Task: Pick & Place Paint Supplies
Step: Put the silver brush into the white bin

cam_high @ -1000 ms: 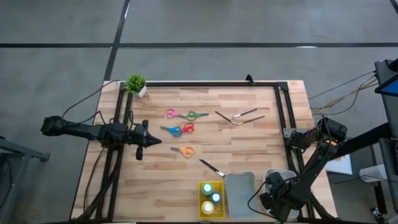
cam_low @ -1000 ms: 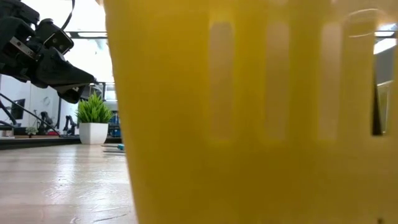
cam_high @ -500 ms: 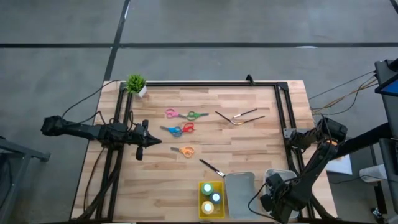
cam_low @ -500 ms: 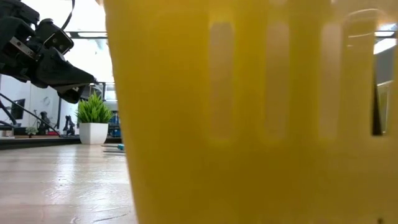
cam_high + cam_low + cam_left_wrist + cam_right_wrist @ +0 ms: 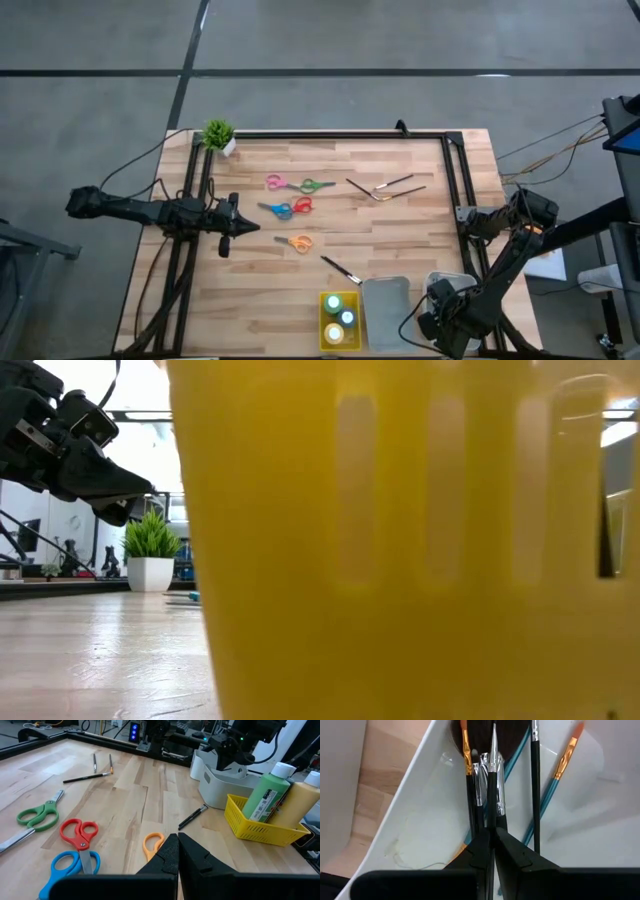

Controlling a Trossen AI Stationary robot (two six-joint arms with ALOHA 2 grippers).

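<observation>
The right hand (image 5: 492,832) sits low over the white plastic tray (image 5: 415,815) at the near right corner of the table, its two dark fingers pinched on a thin black-handled paintbrush with a silver ferrule (image 5: 492,785). The brush's long axis runs straight out from between the fingertips, in line with the fingers, its far end pointing into the tray toward the dark mass at the tray's far wall. Other brushes lie in the tray nearly parallel to it: an orange-ferruled black brush (image 5: 468,775) just beside it, a plain thin black brush (image 5: 535,785), and a teal-handled brush with an orange tip (image 5: 560,775) angled across.

The step in hand looks like the release of this brush into the tray. To do it well, the hand should keep the brush parallel with its neighbours, part its fingers only once the brush rests on the tray floor or on the other brushes, and then lift straight back so no handle is dragged out.

The left hand (image 5: 240,227) waits shut and empty above the left part of the wooden plank table (image 5: 400,220), near the orange-handled small scissors (image 5: 295,242).
</observation>
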